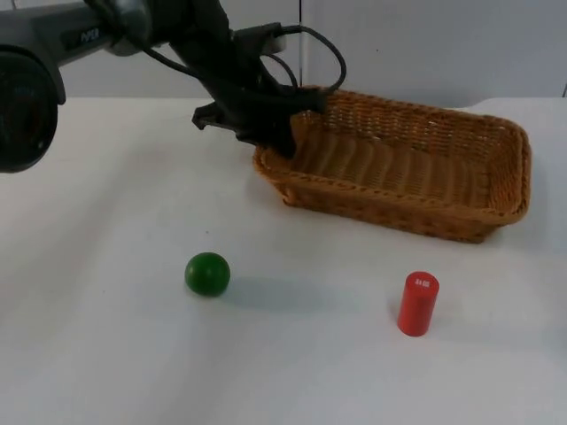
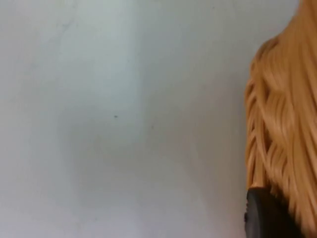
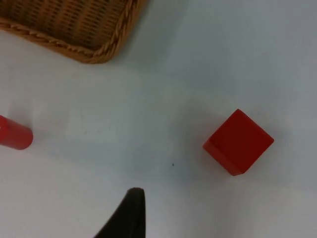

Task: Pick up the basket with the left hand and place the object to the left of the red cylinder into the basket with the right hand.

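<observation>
The left gripper (image 1: 288, 133) pinches the near-end rim of the basket (image 1: 416, 168), whose long axis runs away from it. The green ball (image 1: 207, 274) lies apart from it, left of the red cylinder (image 1: 418, 304). The right gripper (image 3: 130, 218) hovers nearer a red cube (image 3: 238, 142); its fingers' state is unclear.

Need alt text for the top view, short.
The left gripper is at the wicker basket's left end rim on a white table. In front stand a green ball and, right of it, an upright red cylinder.
</observation>
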